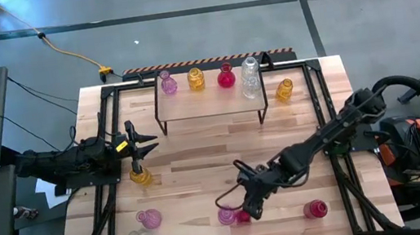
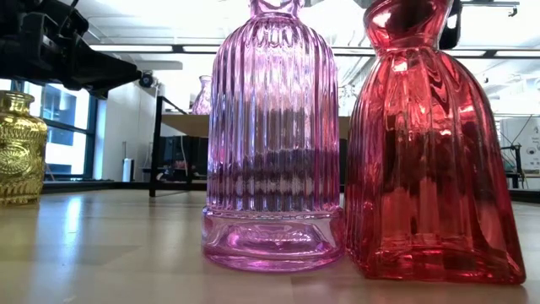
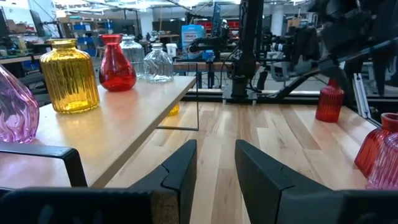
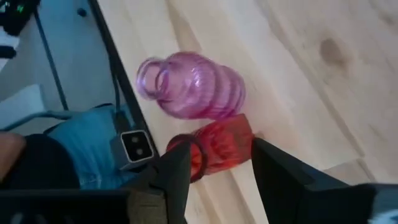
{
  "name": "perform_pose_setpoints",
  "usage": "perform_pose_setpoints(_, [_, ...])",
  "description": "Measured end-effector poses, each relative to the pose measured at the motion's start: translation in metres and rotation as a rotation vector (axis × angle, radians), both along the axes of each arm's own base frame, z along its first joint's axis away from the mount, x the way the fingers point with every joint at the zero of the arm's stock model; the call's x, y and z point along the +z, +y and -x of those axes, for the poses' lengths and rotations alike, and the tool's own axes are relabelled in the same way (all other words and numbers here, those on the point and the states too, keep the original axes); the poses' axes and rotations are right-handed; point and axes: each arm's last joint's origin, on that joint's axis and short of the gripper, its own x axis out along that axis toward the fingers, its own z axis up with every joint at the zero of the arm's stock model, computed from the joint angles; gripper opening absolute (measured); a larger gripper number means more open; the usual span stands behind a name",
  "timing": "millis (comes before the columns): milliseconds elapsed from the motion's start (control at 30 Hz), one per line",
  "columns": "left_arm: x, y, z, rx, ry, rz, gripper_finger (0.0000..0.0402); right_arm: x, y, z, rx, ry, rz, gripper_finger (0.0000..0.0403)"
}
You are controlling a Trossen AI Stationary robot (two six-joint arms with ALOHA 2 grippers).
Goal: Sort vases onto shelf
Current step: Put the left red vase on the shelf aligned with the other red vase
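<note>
Left gripper (image 1: 150,139) hovers near the tabletop's (image 1: 202,176) left edge, fingers slightly parted, empty; a yellow vase (image 1: 141,175) stands just beside it. The shelf (image 1: 212,101) at the far edge carries pink, yellow, red and clear vases. Near the front edge, a pink ribbed vase (image 1: 225,216) and red vase (image 1: 243,216) stand touching. Right gripper (image 1: 249,207) hangs directly above the red one, fingers parted but not yet around it, not closed.
</note>
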Motion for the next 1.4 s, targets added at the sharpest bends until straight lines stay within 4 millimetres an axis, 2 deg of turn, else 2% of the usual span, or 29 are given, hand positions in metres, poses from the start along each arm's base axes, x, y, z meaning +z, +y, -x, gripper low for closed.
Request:
perform_pose_setpoints(433, [0.000, 0.000, 0.000, 0.000, 0.000, 0.000, 0.0100, -0.015, 0.016, -0.003, 0.021, 0.014, -0.015, 0.0146])
perform_pose_setpoints(733, [0.000, 0.000, 0.000, 0.000, 0.000, 0.000, 0.0100, -0.016, 0.024, -0.001, 0.007, 0.007, -0.022, 0.0146])
perform_pose_setpoints(1400, [0.000, 0.000, 0.000, 0.000, 0.000, 0.000, 0.0100, -0.026, 0.027, -0.004, -0.039, 0.050, -0.061, 0.0146])
